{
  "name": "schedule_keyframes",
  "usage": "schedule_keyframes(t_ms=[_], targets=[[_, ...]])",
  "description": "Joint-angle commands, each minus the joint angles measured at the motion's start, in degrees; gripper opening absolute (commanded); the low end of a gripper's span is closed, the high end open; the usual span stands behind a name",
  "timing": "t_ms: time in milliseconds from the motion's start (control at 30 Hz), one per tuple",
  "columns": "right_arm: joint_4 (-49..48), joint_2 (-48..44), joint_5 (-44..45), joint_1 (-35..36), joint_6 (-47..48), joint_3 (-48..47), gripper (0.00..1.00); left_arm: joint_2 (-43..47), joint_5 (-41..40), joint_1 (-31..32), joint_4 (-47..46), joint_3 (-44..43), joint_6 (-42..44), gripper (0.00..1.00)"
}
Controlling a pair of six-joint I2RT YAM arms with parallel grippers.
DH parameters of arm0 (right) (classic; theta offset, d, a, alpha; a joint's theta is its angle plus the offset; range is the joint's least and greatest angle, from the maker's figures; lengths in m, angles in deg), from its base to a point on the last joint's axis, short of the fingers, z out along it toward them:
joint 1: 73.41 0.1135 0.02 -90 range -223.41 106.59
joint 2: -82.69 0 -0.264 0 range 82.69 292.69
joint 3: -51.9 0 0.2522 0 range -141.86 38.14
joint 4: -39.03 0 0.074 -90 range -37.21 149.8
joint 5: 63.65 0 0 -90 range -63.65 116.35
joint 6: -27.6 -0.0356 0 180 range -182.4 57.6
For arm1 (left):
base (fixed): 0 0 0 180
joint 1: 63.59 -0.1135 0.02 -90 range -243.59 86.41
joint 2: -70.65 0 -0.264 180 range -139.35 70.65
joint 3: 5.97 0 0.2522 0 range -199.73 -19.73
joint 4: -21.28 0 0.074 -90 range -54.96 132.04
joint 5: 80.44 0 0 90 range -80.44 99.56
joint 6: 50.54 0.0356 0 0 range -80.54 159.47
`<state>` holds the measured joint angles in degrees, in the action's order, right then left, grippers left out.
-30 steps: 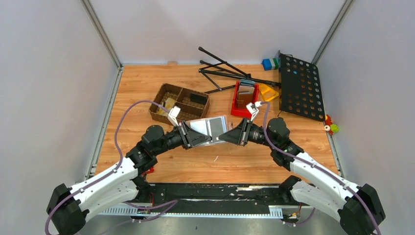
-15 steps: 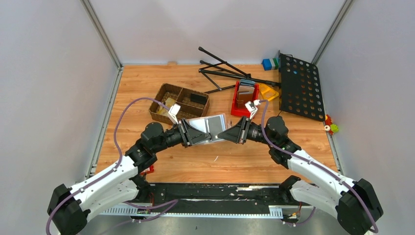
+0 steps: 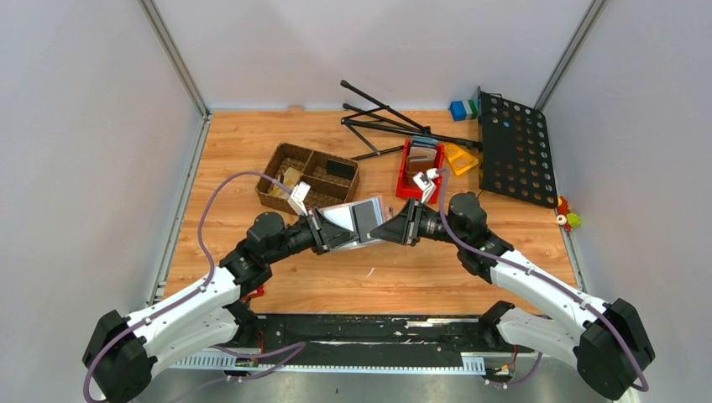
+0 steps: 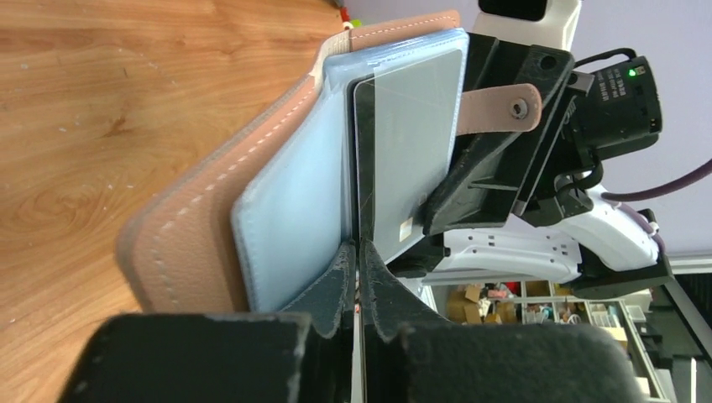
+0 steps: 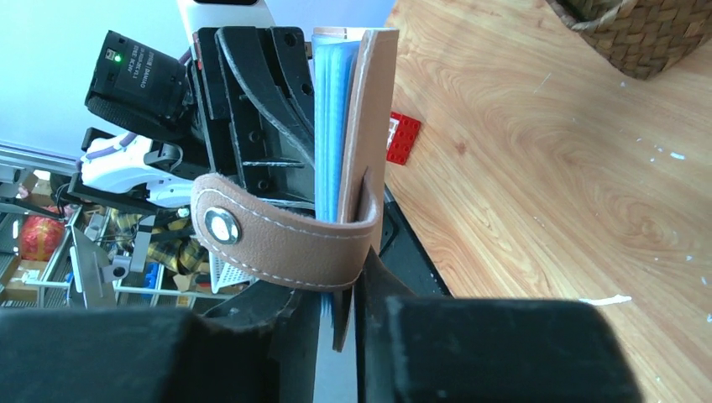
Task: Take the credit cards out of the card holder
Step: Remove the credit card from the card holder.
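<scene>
Card holder [image 3: 353, 220] spans open between the grippers: left gripper [image 4: 356, 269] pinched tight on its grey inner edge, right gripper [image 5: 348, 294] clamped on its taupe cover.

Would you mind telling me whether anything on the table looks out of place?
The black stand lies toppled along the far edge, legs splayed beside the red tray. The card holder, pinched between the left gripper and right gripper, looks intact.

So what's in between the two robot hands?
The card holder, opened up. The left gripper and the right gripper each pinch one side of it. The top view shows it best.
</scene>
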<state>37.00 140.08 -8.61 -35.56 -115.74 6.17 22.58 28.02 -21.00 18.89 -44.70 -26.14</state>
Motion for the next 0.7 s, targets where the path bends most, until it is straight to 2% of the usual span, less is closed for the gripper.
schedule_keyframes(t_ms=[0,167,233,333,400,533,667], targets=[[-2.71,0.53,-7.76,5.25,0.06,-4.0,0.19,-0.59,0.83,1.53,-9.92,-0.23,-0.97,0.02],[0.66,0.6,-4.89,5.23,1.46,-4.22,0.19,-0.74,0.43,1.53,-7.99,0.33,0.02,0.0],[3.52,0.82,-3.12,5.24,2.66,-4.92,0.12,-0.99,0.0,1.53,-7.38,1.1,0.76,0.0],[16.05,1.42,2.96,5.3,7.44,-6.76,0.04,-1.8,-1.0,1.53,-5.21,2.37,3.47,0.0],[20.65,1.94,6.07,5.31,10.01,-6.72,0.01,-2.7,-1.9,1.76,-3.22,2.57,6.86,0.0],[21.74,3.43,9.52,5.56,11.8,-4.04,0.0,-6.72,-5.89,3.27,-0.86,2.68,11.78,0.03],[21.87,5.89,13.1,6.13,13.04,-1.36,0.0,-13.12,-6.95,3.35,-5.0,4.59,12.81,0.03]])
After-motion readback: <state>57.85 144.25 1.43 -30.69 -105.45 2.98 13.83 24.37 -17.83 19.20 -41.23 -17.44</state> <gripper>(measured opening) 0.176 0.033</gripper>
